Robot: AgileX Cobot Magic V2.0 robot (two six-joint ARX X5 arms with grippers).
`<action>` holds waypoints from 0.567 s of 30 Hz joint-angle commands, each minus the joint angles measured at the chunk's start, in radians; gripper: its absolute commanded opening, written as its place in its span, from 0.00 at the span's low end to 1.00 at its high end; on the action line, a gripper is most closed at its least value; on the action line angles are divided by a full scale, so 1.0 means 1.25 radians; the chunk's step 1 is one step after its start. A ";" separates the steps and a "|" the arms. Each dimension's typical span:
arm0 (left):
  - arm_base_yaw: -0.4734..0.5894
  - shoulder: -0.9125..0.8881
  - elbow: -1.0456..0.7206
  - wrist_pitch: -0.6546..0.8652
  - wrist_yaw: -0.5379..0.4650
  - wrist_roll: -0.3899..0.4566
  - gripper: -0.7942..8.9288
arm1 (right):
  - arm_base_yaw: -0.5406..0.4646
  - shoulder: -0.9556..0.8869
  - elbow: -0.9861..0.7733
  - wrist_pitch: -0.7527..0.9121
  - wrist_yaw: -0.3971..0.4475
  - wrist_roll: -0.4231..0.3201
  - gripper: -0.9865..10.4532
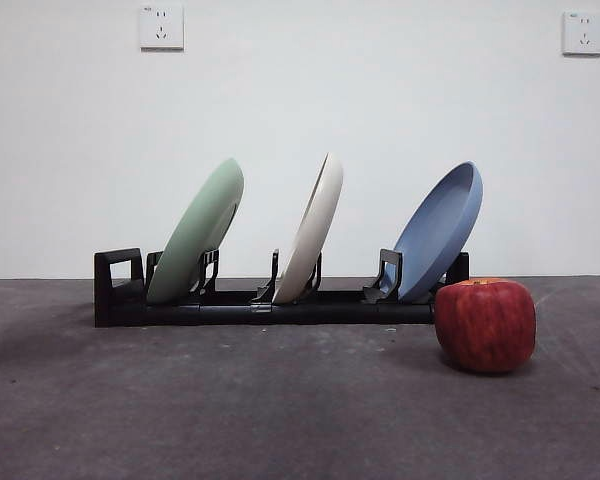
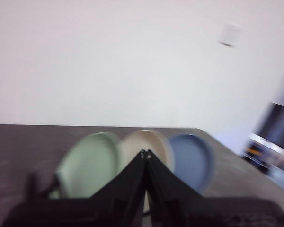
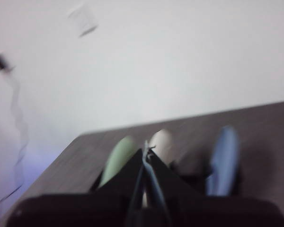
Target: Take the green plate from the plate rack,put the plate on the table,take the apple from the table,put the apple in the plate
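While both claws' jaws meet, mottled grey table (image 1: 230, 420), white wall (image 1: 360, 90) with sockets (image 1: 161, 27).

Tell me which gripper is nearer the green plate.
Probably left, though it's close. The left gripper, jaws shut, faces the green plate broadside; the right gripper, also shut, views it edge-on, seemingly from farther back.

Plain white wall (image 1: 300, 110), evenly lit. Two white wall sockets: one upper left (image 1: 161, 27), one upper right (image 1: 583, 33).
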 commanded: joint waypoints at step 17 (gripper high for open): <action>-0.079 0.579 0.677 -0.645 0.093 0.265 0.19 | 0.211 0.515 0.514 -0.558 0.124 -0.241 0.31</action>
